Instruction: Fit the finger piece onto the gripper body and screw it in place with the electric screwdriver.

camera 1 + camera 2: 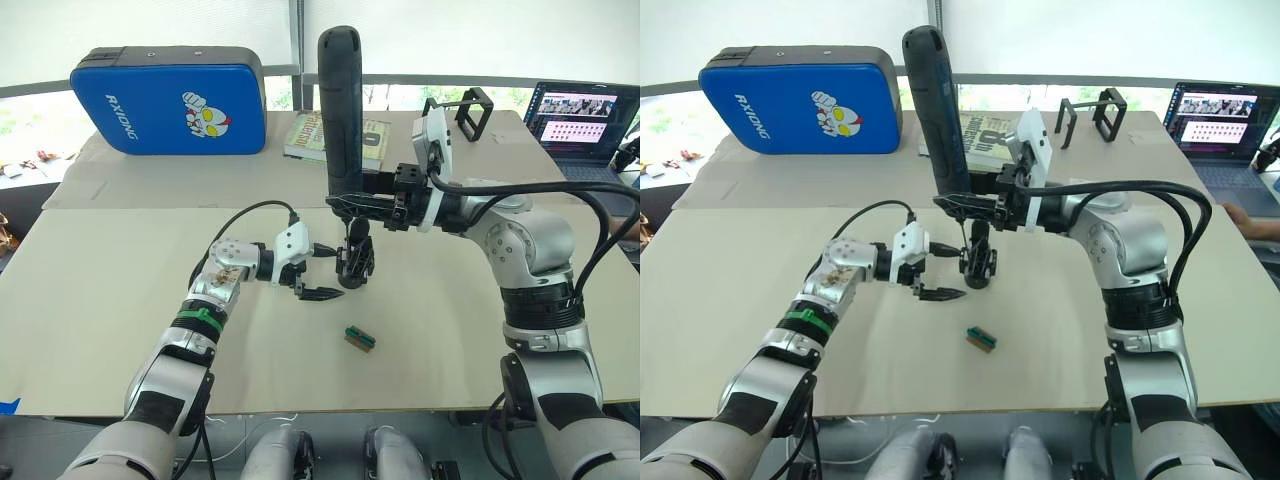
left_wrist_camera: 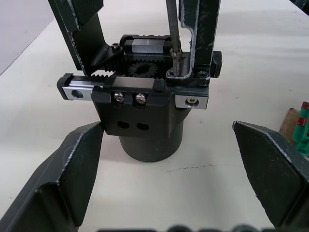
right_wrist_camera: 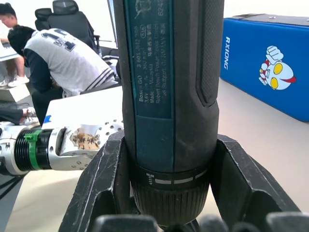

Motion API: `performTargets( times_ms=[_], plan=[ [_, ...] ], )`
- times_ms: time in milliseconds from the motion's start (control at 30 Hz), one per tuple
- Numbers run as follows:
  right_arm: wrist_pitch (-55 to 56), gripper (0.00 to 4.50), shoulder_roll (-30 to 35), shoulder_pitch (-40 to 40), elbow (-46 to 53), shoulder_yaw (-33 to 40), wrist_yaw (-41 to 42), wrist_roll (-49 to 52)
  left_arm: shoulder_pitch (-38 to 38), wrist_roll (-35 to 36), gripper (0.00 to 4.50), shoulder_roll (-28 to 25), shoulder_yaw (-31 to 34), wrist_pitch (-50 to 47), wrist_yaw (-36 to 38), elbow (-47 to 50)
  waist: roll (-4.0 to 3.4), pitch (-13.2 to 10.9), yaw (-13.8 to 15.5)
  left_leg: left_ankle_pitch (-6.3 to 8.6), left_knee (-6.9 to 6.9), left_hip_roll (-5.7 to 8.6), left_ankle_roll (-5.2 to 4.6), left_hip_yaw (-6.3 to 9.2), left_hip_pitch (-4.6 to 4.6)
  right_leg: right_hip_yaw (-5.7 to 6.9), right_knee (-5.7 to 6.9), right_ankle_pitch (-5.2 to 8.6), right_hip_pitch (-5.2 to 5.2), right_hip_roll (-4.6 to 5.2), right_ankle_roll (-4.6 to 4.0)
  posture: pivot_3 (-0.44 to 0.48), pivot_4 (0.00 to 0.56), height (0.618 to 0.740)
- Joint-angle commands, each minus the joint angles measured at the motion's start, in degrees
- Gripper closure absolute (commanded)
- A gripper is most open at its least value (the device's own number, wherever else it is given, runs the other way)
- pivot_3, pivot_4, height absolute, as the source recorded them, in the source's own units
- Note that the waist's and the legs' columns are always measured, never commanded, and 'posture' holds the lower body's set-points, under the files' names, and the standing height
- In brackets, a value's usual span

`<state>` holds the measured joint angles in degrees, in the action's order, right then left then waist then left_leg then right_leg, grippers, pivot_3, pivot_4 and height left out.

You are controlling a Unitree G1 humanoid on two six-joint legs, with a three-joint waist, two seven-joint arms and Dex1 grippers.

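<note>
We see our left end effector (image 2: 166,193) spread open before the gripper body (image 2: 145,111) on the desk (image 2: 251,58), a thin metal bit (image 2: 172,34) touching its top.

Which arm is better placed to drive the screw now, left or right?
Right. Its tool grips the electric screwdriver upright, bit down on the gripper body. The left tool is open beside the body.
</note>
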<state>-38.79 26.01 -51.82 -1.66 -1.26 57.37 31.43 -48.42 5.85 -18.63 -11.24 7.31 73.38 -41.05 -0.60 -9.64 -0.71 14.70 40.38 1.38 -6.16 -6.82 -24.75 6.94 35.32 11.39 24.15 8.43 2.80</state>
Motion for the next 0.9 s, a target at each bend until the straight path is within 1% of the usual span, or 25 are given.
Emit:
performTargets(
  times_ms=[33,333,900],
  plan=[
    [1.76,2.58,0.07,-2.57,2.34,2.44,0.30,1.89,-0.87,0.12,0.00,0.10,0.28,0.90,0.35,0.63,0.00,0.00,-0.01,0.00,0.00,0.00,0.00,0.00,0.00,0.00,0.00,0.00,0.00,0.00,0.00,0.000,0.150,0.740],
    [1.02,2.58,1.37,-1.99,2.13,1.34,1.02,1.38,-0.67,0.13,0.00,-0.19,0.45,0.82,0.19,0.95,0.00,0.00,-0.02,0.00,0.00,0.00,0.00,0.00,0.00,0.00,0.00,0.00,0.00,0.00,0.00,0.000,0.150,0.740],
    [2.77,2.58,0.80,-1.35,1.37,1.11,1.03,-0.02,-0.94,0.15,0.00,-0.22,0.44,0.76,0.43,0.84,0.00,0.00,0.00,0.00,0.00,0.00,0.00,0.00,0.00,0.00,0.00,0.00,0.00,0.00,0.00,0.000,0.150,0.740]
  ],
)
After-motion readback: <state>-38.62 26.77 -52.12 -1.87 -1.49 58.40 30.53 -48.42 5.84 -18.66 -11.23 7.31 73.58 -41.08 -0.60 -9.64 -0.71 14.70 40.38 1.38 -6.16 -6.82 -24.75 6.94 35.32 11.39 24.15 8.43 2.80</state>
